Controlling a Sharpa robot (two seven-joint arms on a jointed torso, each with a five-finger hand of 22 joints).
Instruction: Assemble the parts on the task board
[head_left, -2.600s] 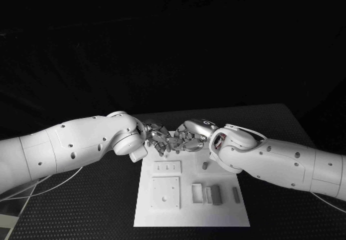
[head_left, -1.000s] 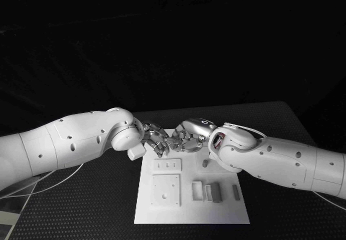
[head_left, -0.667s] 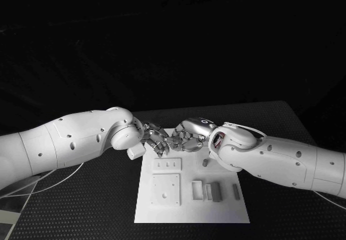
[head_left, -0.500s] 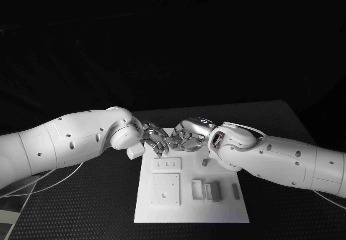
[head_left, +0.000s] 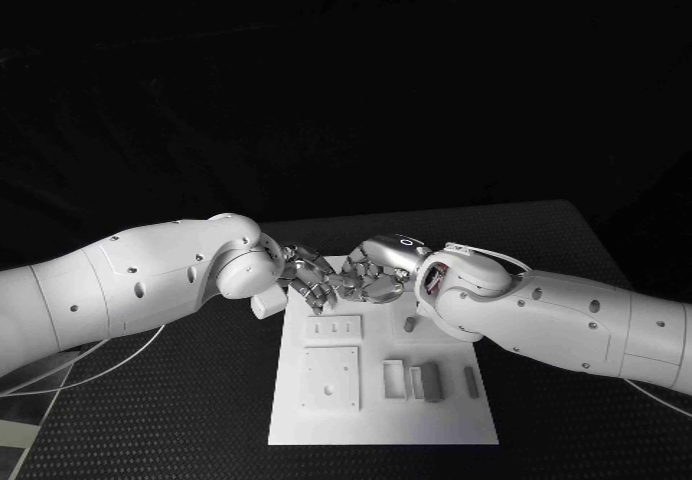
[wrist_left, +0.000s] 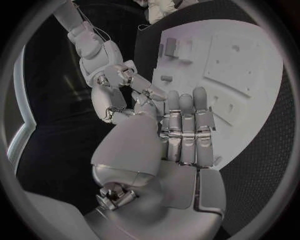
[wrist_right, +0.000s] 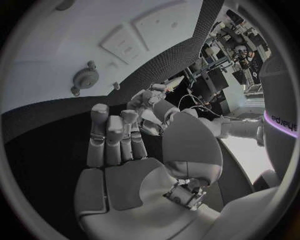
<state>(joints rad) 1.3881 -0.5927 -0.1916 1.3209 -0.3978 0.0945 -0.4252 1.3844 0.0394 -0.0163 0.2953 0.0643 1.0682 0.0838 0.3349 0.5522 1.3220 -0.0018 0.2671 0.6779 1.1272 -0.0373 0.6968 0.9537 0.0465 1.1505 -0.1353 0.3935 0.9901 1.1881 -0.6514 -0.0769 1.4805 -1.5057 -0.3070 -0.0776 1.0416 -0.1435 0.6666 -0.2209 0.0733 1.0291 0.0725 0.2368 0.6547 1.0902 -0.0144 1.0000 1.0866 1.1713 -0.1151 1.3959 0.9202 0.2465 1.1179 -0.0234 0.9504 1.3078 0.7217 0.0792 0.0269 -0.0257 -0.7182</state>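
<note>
Over the far edge of the flat white rectangular task board (head_left: 384, 420) your two silver many-fingered hands meet, the left hand (head_left: 306, 276) coming in from one side and the right hand (head_left: 374, 277) from the other, so close that their fingertips look to touch or interlace above the board's far end. You can see in the left wrist view that the left hand (wrist_left: 164, 150) has its long fingers laid straight and side by side with the thumb drawn across toward them, and the other hand's curled fingers sit right at its tips; whether a small part is pinched between them I cannot tell (the fingertips hide one another). Your right hand (wrist_right: 134, 170) shows much the same in its own wrist view, fingers together and upright, thumb folded in front, tips pressed close to the opposite hand, and again any held piece is hidden. On the task board itself, nearer to you than the hands, lies a small raised white plate with slots (head_left: 333, 329), and nearer still a larger square white plate with holes (head_left: 330, 379). Beside that square plate, toward the right arm's side of the board, two white open boxes and a grey block sit close together, and one more small grey peg part (head_left: 410, 325) stands alone just beside the right wrist. A round grey knob-like fitting (wrist_right: 85, 78) sits on the board in the right wrist view.
</note>
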